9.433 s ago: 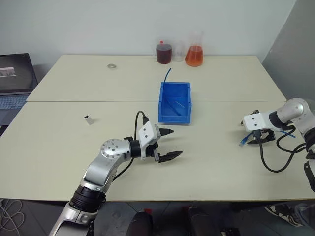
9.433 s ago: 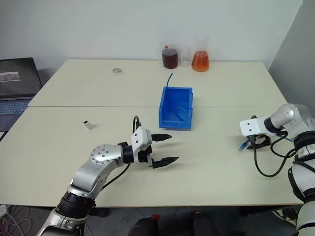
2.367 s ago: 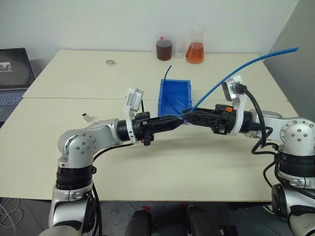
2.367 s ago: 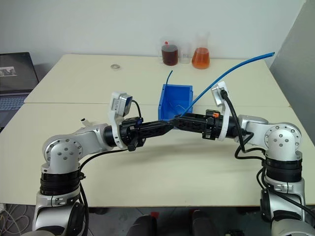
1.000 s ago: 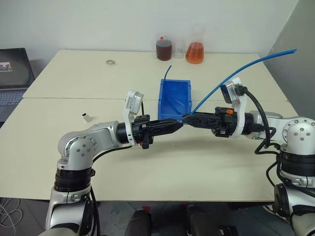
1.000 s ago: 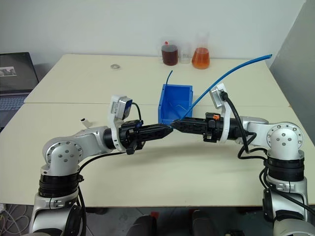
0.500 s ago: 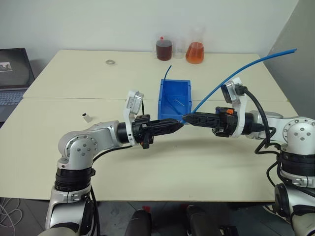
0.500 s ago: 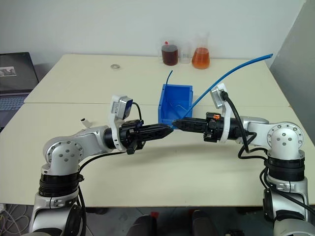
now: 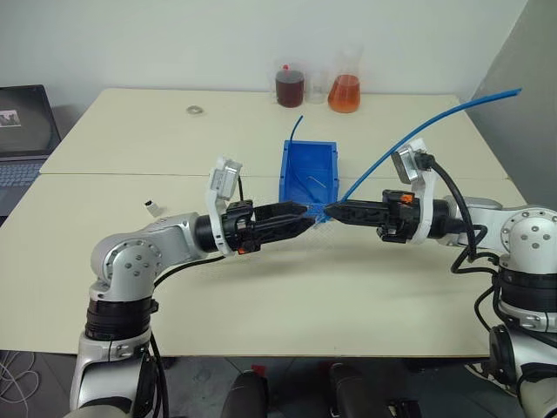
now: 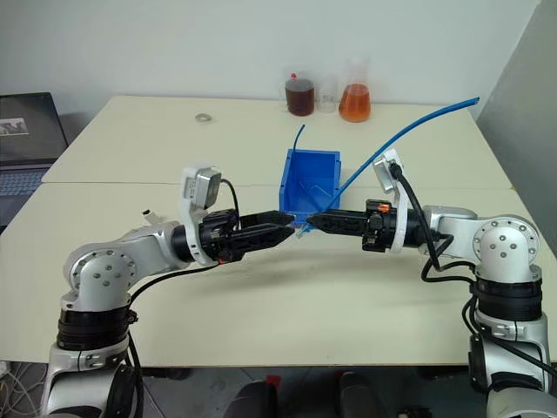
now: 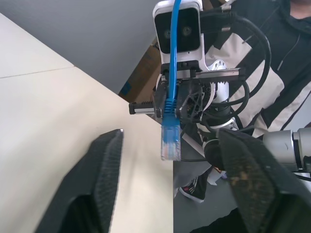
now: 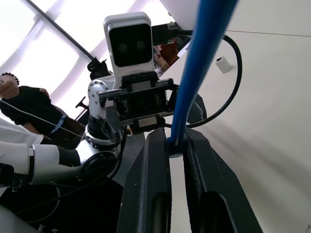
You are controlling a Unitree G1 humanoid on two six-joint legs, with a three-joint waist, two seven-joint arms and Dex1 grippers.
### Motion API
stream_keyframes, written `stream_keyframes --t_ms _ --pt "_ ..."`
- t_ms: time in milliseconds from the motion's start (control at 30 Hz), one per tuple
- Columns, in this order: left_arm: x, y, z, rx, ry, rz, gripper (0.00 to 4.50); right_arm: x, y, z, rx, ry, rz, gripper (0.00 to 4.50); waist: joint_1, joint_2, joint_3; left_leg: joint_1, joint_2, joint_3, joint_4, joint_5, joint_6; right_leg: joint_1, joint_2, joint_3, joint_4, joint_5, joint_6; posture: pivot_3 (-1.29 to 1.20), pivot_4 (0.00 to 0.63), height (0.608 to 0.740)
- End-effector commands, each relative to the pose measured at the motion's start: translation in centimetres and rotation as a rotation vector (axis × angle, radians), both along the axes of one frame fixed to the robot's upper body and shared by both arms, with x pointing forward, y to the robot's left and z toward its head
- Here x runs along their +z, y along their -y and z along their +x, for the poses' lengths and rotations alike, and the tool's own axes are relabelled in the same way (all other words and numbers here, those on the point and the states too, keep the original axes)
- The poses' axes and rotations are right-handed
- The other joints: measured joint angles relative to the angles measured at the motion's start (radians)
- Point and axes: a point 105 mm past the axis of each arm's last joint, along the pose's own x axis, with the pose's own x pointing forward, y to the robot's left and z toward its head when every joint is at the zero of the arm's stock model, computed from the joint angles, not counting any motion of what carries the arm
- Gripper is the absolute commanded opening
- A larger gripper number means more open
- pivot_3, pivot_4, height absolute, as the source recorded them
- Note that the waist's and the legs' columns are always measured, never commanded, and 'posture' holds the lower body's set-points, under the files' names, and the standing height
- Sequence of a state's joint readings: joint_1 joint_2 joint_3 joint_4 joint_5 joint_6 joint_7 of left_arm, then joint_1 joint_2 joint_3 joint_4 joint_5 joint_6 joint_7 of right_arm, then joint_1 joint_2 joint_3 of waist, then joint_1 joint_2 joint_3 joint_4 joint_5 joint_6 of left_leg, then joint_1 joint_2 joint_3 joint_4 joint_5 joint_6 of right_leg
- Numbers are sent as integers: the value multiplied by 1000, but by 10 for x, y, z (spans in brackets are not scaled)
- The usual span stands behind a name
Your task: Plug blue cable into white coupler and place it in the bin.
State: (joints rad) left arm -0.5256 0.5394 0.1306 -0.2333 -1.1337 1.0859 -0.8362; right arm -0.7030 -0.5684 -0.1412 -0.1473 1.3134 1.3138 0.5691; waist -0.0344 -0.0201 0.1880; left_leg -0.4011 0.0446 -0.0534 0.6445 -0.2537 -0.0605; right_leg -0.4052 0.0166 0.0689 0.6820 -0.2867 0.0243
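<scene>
right gripper clamped on blue cable just behind clear plug, held level above table so plug end faces left gripper; rest of cable arcs up and back toward right. left gripper jaws spread wide, nothing held, plug hanging between fingers in left wrist view. white coupler lies on table, well apart to left, unmated. bin just behind both grippers, ready for drop-off.

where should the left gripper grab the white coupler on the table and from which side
The white coupler is a tiny boxy block lying alone on the table, to the robot's left of the blue bin. Probably best to come straight down from above and pinch its two longer side faces, leaving its open face uncovered. The left gripper is open.
</scene>
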Motion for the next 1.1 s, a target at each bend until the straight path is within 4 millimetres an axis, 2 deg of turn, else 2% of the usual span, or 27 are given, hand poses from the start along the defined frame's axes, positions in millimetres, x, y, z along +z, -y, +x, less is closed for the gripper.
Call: stream_keyframes --t_ms 33,100,200,233,333,400,467,500,633,767,833,900,1100 --pt "8 -13 -15 16 40 9 4216 13 1 2 3 60 20 98 -2 0 0 0 0 0 0 0 0 0 0 0 0 0 0 0 150 740" --pt "4 -20 -17 62 46 38 4468 13 2 4 -1 66 14 98 -2 0 0 0 0 0 0 0 0 0 0 0 0 0 0 0 150 740" --pt "-19 -37 -21 179 115 210 4468 14 2 7 -7 70 25 98 -6 0 0 0 1 0 0 0 0 0 0 1 0 0 0 0 150 740" --pt "-25 -45 -16 252 138 254 4468 14 2 9 -10 74 25 98 -5 0 0 0 0 1 -1 0 0 -1 0 1 0 0 0 0 150 740" --pt "-41 -75 8 531 225 404 4468 13 1 10 -16 86 24 98 -1 0 0 0 0 1 -1 0 0 -1 0 1 0 0 0 0 150 740" --pt "-51 -115 32 867 284 547 4468 13 0 10 -16 99 26 98 2 0 0 0 0 1 -1 0 0 -1 0 1 -1 0 0 0 150 740" --pt "-57 -149 42 1168 312 631 4468 11 -3 10 -4 114 19 98 3 0 0 0 0 1 -1 0 0 -1 0 1 -1 0 0 0 150 740" --pt "-59 -157 42 1282 309 620 4468 10 -5 10 6 120 15 98 3 0 0 0 0 1 -1 0 0 -1 0 1 -1 0 0 0 150 740" --pt "-65 -162 44 1513 305 614 4468 11 -10 13 32 140 8 98 5 0 0 -1 0 2 0 0 0 -1 -2 2 -2 1 1 0 150 740" --pt "-79 -179 47 1735 187 636 4468 12 -15 19 48 151 11 98 7 0 0 -1 0 1 0 0 0 -1 -2 1 -1 1 1 0 150 740" --pt "-88 -194 47 1871 68 624 4468 14 -16 22 55 155 11 98 6 -1 0 -1 -1 1 1 0 0 0 -2 1 -1 2 2 0 150 740" --pt "-101 -201 51 1925 -42 604 4468 17 -17 26 47 152 25 98 6 -1 0 -1 -1 1 1 0 0 0 -2 1 0 2 2 0 150 740" --pt "-112 -203 73 1937 -77 627 4468 22 -17 33 29 150 38 98 6 -1 0 -1 -1 1 1 0 0 0 -2 0 0 2 2 0 150 740"
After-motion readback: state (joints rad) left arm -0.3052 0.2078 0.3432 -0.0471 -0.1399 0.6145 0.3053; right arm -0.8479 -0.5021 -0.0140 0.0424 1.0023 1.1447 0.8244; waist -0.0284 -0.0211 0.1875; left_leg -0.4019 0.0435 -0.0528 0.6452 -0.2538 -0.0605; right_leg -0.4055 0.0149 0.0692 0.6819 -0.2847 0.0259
